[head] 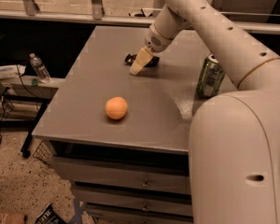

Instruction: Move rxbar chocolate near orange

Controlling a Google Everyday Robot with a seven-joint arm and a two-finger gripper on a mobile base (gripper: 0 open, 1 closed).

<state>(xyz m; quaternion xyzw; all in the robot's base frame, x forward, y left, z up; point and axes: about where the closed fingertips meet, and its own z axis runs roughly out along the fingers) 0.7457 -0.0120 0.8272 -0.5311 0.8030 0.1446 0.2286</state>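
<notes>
The rxbar chocolate [151, 61] is a dark flat shape at the back middle of the grey table [93, 111], mostly hidden behind my gripper. My gripper [139, 63], cream-coloured, hangs from the white arm and sits right at the bar, low over the table top. The orange [116, 108] lies on the table nearer the front left, well apart from the bar and the gripper.
A green drink can [210, 76] stands upright at the table's right side, next to my arm's large body [238, 157]. A water bottle [38, 67] stands on a low shelf to the left. Drawers sit under the table's front edge.
</notes>
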